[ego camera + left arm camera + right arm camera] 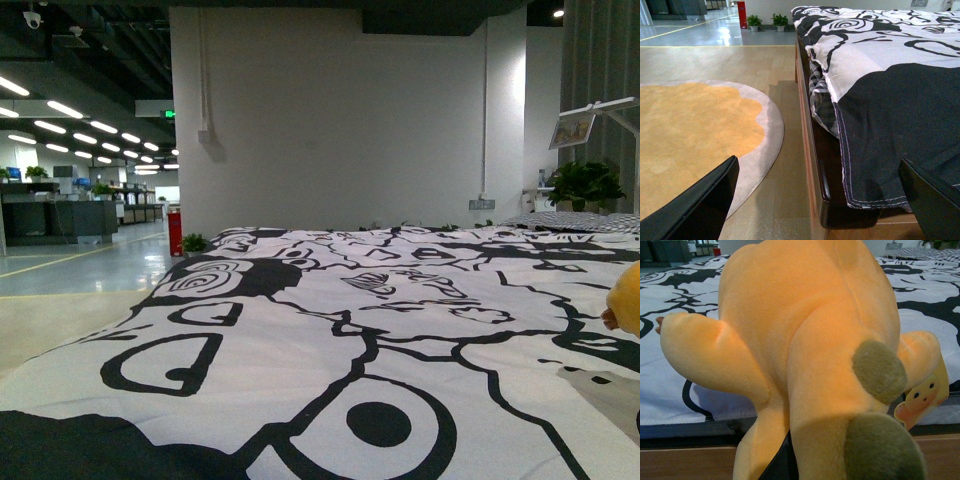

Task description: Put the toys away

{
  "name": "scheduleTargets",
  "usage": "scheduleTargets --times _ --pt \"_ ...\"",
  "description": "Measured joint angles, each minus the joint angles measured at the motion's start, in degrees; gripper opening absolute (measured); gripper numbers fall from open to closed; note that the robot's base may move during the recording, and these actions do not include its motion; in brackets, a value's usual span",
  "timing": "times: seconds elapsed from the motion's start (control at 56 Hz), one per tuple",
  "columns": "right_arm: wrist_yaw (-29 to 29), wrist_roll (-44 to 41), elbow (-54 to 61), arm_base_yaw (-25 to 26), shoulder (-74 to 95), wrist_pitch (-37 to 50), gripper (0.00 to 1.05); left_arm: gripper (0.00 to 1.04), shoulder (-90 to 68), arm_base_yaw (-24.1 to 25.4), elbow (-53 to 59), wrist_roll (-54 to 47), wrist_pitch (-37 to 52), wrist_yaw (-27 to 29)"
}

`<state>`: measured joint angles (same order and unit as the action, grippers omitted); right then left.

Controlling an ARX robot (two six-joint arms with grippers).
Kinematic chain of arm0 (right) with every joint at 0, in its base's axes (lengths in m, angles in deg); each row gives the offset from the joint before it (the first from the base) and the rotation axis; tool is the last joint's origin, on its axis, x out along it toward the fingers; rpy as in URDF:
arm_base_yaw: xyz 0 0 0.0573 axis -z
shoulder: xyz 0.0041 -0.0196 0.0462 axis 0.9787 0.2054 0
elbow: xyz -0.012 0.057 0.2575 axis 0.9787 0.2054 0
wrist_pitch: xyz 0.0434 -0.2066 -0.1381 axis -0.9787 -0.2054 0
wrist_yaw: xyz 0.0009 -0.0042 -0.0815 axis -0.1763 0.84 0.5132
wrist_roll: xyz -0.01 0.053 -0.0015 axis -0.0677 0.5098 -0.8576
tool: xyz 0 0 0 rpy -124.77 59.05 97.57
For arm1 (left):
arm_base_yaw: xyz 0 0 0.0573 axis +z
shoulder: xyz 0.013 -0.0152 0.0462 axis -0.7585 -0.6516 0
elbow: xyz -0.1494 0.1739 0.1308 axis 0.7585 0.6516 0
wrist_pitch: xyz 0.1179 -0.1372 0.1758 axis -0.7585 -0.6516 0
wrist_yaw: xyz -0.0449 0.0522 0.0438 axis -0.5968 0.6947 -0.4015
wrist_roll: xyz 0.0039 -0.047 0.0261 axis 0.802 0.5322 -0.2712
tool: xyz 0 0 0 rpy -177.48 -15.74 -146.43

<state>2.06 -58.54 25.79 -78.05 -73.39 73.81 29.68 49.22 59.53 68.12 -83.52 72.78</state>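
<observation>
Item 1: plush toy (805, 350), orange-yellow, soft, with olive-brown spots and a printed paper tag (922, 397) at one limb. It fills the right wrist view, spotted side toward the camera, at the edge of the bed over the wooden frame. In the front view only a yellow sliver of it shows at the right edge of the cover. Item 2: right gripper (776, 462), seen only as a dark strip against the toy. It holds the toy. Item 3: left gripper (817, 200), black fingers (705, 200) spread wide with nothing between them, beside the bed's near corner. Item 4: bed cover (300, 330), white with bold black cartoon outlines, draped over the bed frame (812, 165). Item 5: round rug (695, 130), orange centre and grey border, on the wood floor beside the bed.
</observation>
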Motion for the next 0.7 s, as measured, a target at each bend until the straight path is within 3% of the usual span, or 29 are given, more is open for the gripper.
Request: scheduleTargets --times 0.697 --pt "0.1 0.0 3.7 0.0 -3.7 0.3 0.07 0.98 0.0 0.0 0.0 0.0 0.0 0.0"
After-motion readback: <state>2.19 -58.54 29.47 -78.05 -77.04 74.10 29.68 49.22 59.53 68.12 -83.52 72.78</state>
